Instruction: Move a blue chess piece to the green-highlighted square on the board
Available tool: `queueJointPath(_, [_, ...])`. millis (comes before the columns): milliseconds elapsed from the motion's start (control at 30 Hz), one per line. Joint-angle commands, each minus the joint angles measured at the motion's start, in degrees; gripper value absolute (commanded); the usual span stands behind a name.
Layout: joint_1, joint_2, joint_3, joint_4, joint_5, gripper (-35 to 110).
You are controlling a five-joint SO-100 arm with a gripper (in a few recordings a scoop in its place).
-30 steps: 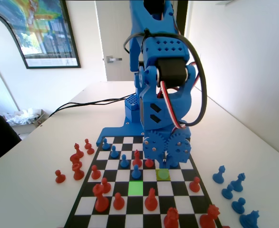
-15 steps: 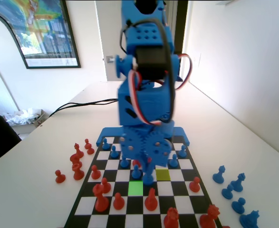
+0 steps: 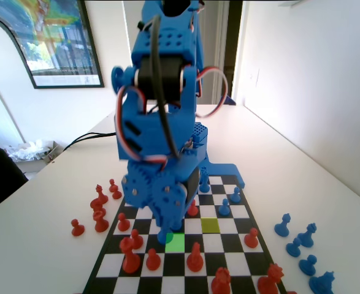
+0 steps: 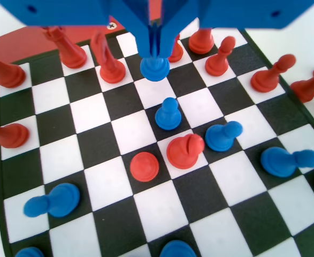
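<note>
Gripping the blue chess piece [image 4: 155, 68] by its slim upper part, the end effector [image 4: 154, 47] has its two jaws pressed together at the top centre of the wrist view, so only the round base hangs below them. In the fixed view, nearest the camera at the bottom of the frame, red pieces stand in a row; just behind them lies the green-highlighted square [image 3: 176, 243] in the lower centre, with the piece's base [image 3: 164, 236] at its left edge under the end effector [image 3: 165, 222]. I judge the piece is held high on its stem so the base can settle flat on the board [image 3: 234, 264]. Farther back, the duller yellow-green square [image 3: 211, 225] sits up and right.
</note>
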Motion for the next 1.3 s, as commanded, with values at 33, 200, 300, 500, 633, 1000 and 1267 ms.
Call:
queueJointPath(33, [-1.5, 1.5, -1.1, -0.3, -0.1, 1])
queueJointPath(200, [-1.9, 1.5, 1.8, -2.6, -0.4, 1])
queueJointPath(300, [-1.7, 1.5, 3.0, -3.3, -0.5, 1])
queueJointPath(500, [-1.1, 1.6, 3.4, -3.7, -1.1, 1])
queueJointPath(633, [-0.4, 1.6, 3.6, -3.9, -1.6, 1])
queueJointPath(1000, [0.4, 1.6, 4.7, -4.9, -2.1, 1])
queueJointPath(1267, [0.1, 1.6, 5.8, -5.4, -2.1, 2])
